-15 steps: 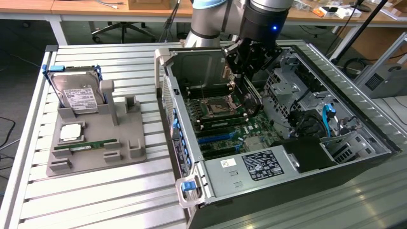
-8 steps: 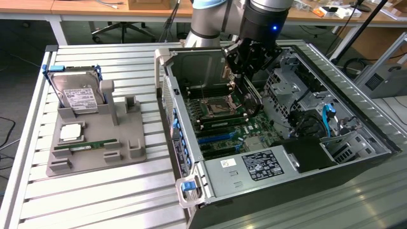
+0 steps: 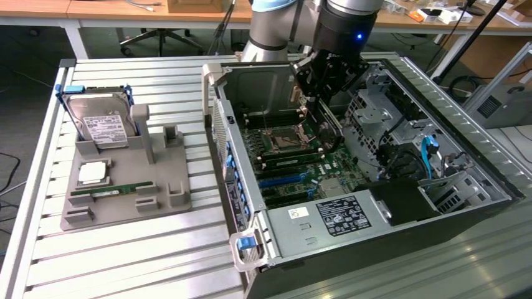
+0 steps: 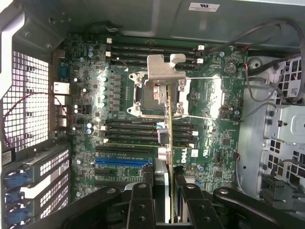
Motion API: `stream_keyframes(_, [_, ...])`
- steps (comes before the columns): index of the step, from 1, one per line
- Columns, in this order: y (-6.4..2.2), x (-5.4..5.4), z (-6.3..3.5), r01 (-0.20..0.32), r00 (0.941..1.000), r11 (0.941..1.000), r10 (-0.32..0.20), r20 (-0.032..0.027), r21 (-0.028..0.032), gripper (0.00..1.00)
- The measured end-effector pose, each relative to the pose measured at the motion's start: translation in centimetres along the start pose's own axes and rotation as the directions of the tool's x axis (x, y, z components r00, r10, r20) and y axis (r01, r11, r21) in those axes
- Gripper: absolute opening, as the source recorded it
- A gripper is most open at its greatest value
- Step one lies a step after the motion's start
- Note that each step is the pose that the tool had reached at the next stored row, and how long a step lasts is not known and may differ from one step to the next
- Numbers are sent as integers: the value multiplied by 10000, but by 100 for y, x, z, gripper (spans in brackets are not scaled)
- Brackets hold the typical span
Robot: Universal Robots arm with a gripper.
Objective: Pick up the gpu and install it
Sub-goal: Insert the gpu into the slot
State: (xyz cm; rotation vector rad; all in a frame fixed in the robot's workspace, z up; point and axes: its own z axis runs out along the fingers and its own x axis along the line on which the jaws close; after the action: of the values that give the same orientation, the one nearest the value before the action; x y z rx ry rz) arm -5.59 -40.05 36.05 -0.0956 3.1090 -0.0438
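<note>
Part stand (image 3: 124, 199): outside the computer case (image 3: 218, 124), on the exterior view's left, holding hard drive (image 3: 99, 124) and memory stick (image 3: 112, 189).
Computer case: side open, motherboard (image 4: 214, 95) exposed.
Gripper (image 3: 326, 84): inside the case, jaws clamped on the gpu (image 4: 167, 129).
Gpu: lifted, held edge-on, silver bracket (image 4: 164, 71) foremost, apparently clear of the board.
Progress: pick-up done; card judged not yet seated in a slot.

On your surface (image 3: 124, 261), the holder (image 3: 116, 208) sits at the exterior view's left, bearing the hard drive (image 3: 101, 124) behind the memory stick (image 3: 112, 189). The open case (image 3: 218, 118) lies at that view's right. Inside it, your claw (image 4: 164, 191) grips the gpu (image 4: 164, 114) above the motherboard (image 4: 119, 86).
</note>
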Motion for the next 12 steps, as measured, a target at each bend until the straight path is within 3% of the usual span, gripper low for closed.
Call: stream_keyframes(12, [0,0,1,128,9999,9999,-128,4,-4,27])
